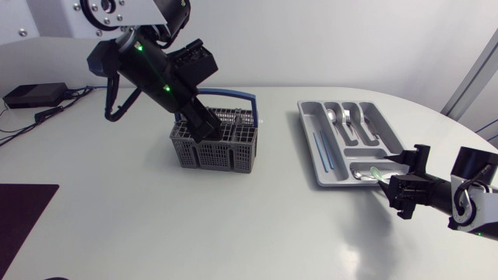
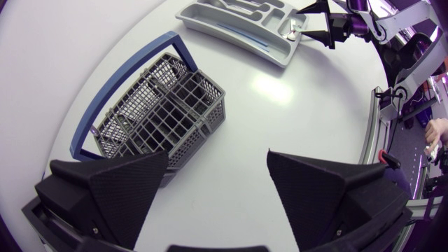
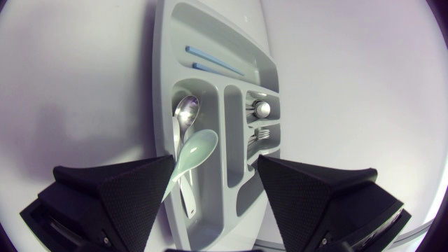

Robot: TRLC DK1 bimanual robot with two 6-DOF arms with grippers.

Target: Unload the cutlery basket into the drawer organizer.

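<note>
1. Head view: left gripper [image 1: 204,128] hung spread at the grey mesh cutlery basket [image 1: 214,152] — no cutlery showed inside.
2. Right gripper [image 3: 213,168] gaped over the grey plastic drawer organizer [image 3: 161,70]; the pale green spoon [image 3: 196,148] lay inside — next, probably withdraw.

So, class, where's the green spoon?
Head view, right side: the green spoon lies in the organizer's end compartment beside a metal spoon, ahead of the right gripper.

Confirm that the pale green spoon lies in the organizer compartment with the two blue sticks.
Wrong. The right wrist view shows the pale green spoon in the drawer organizer compartment with the metal spoon; the blue sticks lie in another.
</note>
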